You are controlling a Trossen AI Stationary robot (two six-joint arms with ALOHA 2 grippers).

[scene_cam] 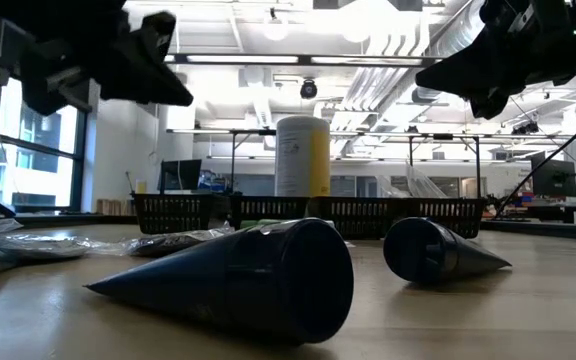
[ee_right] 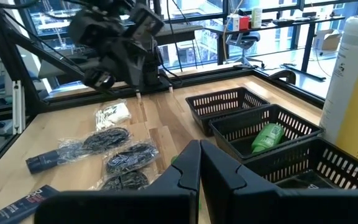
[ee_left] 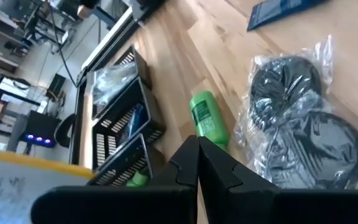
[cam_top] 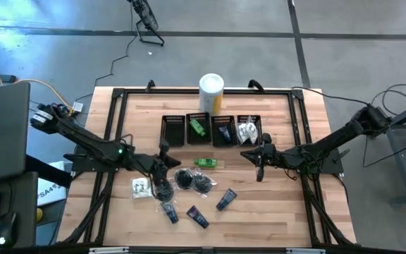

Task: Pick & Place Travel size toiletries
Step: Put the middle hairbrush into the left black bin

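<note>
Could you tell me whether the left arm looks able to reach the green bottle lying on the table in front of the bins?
Probably yes. The green bottle lies alone on bare wood, nothing on or against it, and the shut left gripper hangs just beside it with no obstacle between.

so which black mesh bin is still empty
The leftmost black mesh bin: the other three hold a green bottle, a dark blue tube and clear sachets.

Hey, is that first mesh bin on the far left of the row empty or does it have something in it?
Empty. From above, the leftmost bin shows only bare black mesh, while the next bin holds a green bottle.
</note>
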